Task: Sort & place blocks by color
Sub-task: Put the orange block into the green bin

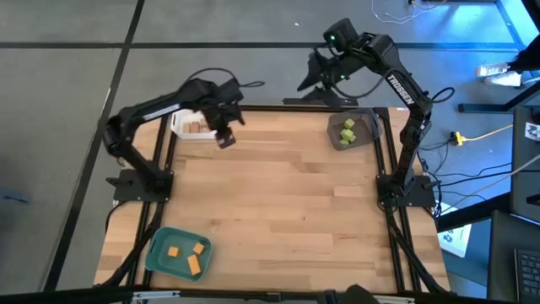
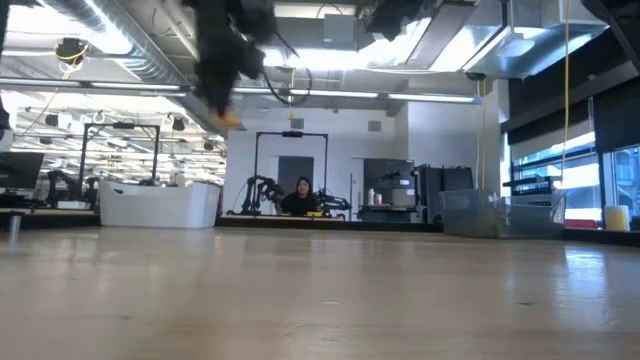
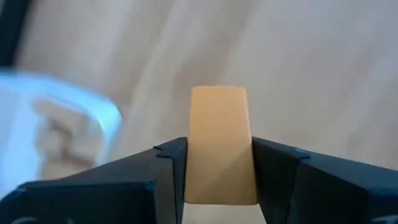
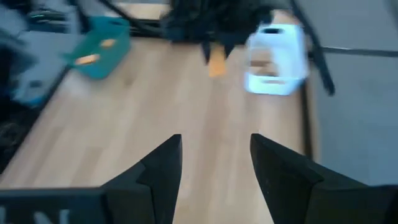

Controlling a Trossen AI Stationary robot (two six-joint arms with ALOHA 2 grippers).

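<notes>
Closest to the lens, in the left wrist view, an orange block [image 3: 219, 146] sits clamped between the two dark fingers [image 3: 165, 174] of the left gripper [image 3: 219, 171], standing up out of them. In the high view that left gripper [image 1: 225, 138] hangs over the upper left of the table [image 1: 278, 203], just beside the white tray [image 1: 191, 125], which holds tan blocks [image 1: 197, 127]. In the low view the held block [image 2: 229, 119] shows in the upper left, well above the tabletop.

Further out, the right gripper [image 1: 325, 72] is raised beyond the table's top edge in the high view; its own wrist view shows its fingers [image 4: 163, 163] apart with nothing between them. Below it, at the upper right, a grey tray [image 1: 339, 140] holds green blocks [image 1: 348, 131]. At the lower left a teal tray [image 1: 160, 262] holds orange blocks [image 1: 187, 256].
</notes>
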